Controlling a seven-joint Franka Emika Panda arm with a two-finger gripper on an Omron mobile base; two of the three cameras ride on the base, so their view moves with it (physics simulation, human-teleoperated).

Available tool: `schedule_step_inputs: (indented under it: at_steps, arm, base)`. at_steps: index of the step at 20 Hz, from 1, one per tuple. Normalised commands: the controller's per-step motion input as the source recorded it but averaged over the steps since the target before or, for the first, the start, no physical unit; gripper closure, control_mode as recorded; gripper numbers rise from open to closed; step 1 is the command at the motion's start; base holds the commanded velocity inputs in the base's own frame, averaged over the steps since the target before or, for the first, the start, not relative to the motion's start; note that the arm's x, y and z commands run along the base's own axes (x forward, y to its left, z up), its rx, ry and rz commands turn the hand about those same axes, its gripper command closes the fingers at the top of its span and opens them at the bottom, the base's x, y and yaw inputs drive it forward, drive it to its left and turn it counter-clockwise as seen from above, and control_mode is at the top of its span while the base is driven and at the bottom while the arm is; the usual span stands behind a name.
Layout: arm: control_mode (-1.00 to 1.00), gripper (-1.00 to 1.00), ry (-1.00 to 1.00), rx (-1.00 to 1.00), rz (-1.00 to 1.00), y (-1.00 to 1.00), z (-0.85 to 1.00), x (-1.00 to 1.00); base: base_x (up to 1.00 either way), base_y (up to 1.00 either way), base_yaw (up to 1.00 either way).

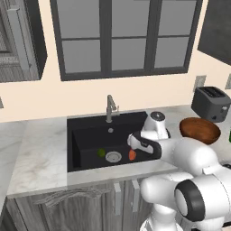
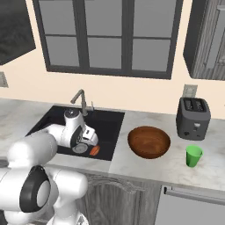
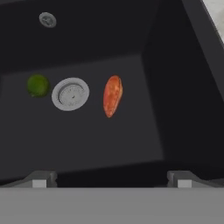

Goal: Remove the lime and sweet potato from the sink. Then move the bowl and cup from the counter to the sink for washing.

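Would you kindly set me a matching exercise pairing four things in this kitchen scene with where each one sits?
Things:
1. lime
2. sweet potato
3. bowl
4. cup

Places:
A. on the counter, in front of the toaster
B. on the sink floor, on one side of the drain
C. on the counter between sink and toaster
D. on the sink floor, on the drain's other side, nearer the bowl

Pairs: 1-B, 2-D, 3-C, 4-A
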Motion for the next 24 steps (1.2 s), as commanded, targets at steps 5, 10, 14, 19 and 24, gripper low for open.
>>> schedule_step_inputs:
  at_steps: [5, 10, 14, 19, 24]
  arm:
    - [-1.0, -1.0, 0.0, 0.0, 0.0, 0.0, -0.17, 0.09]
    - [-1.0, -1.0, 0.02, 0.0, 0.0, 0.0, -0.17, 0.08]
    - [-1.0, -1.0, 0.03, 0.0, 0.0, 0.0, -0.17, 0.09]
    - [-1.0, -1.0, 0.04, 0.0, 0.0, 0.0, -0.17, 0.1]
    - [-1.0, -1.0, 0.01, 0.0, 0.0, 0.0, -0.17, 0.1]
  base:
    - [0.0, 0.0, 0.0]
    - [0.0, 0.0, 0.0]
    - [0.0, 0.0, 0.0]
    - [0.0, 0.0, 0.0]
    - [0.0, 0.0, 0.0]
